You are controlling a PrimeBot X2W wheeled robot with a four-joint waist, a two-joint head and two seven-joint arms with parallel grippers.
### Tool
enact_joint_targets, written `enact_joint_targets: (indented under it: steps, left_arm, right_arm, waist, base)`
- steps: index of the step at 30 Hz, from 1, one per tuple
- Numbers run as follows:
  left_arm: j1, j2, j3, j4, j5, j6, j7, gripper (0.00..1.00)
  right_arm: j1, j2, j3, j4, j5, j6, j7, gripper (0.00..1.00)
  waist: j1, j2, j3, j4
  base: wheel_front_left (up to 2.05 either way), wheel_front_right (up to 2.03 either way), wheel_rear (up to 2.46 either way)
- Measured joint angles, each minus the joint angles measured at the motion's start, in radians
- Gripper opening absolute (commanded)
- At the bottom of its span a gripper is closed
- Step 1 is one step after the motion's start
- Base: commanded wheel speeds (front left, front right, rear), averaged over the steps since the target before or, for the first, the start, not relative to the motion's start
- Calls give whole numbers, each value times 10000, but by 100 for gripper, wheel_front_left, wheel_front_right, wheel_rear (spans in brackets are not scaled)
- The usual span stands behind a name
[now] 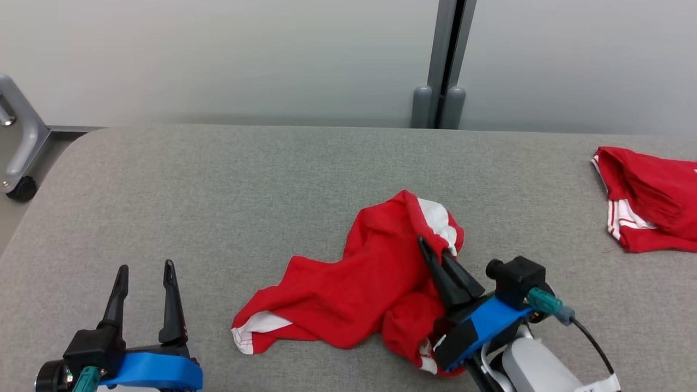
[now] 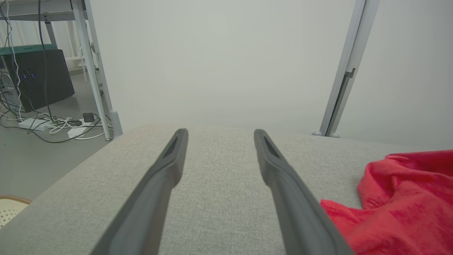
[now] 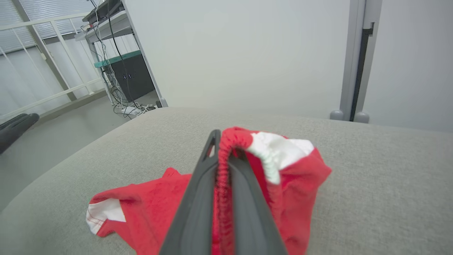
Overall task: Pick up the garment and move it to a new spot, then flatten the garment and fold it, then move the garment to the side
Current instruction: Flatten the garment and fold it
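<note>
Under both grippers' fingers lies the grey padded table point(image 1: 272, 179). On it the crumpled red garment point(image 1: 354, 283) has its long axis slantwise: one white-edged end points toward the left gripper point(image 1: 146, 268), and the other end, with a white patch, sits at the tips of the right gripper point(image 1: 431, 247). Well to the right of those tips lies another red garment point(image 1: 653, 207). The right fingers point(image 3: 198, 212) are pressed together on the gathered elastic hem, and the arm is low and leans forward and leftward. The left fingers point(image 2: 155, 191) stand spread over bare table, with the garment just beside the right one.
</note>
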Motion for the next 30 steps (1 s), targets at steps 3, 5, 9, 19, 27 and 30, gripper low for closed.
enact_joint_targets:
  steps: [3, 5, 9, 19, 27, 30]
  left_arm:
    - [40, -12, -8, -23, 29, -25, 0, 100]
    - [64, -13, 0, -54, 29, -27, 0, 100]
    - [174, -19, 56, -100, 36, -36, -2, 100]
    - [69, -29, 69, -125, 121, -98, -10, 100]
    - [-74, -36, -17, -127, 130, -123, -10, 100]
    - [-118, -40, -10, -144, 130, -125, -10, 100]
  right_arm:
    - [576, -247, 541, -988, 297, 0, 0, 0]
    - [907, -454, 715, -1728, 546, -2, 25, 0]
    - [1580, -978, 520, -3367, 972, 0, 449, 0]
    - [2678, -1641, -1473, -5628, 663, -2, 1469, 0]
    - [2690, -1536, -1760, -5427, 562, -2, 1561, 0]
    - [2316, -1559, -1856, -4930, 399, -2, 1561, 0]
  waist:
    - [0, 0, -87, -160]
    - [0, 0, -106, -282]
    - [0, 0, -92, -544]
    - [0, 0, 64, -856]
    - [0, 0, 203, -694]
    - [0, 0, 320, -618]
  base:
    - [0, 0, 0]
    - [0, 0, 0]
    - [0, 0, 0]
    - [0, 0, 0]
    - [0, 0, 0]
    - [0, 0, 0]
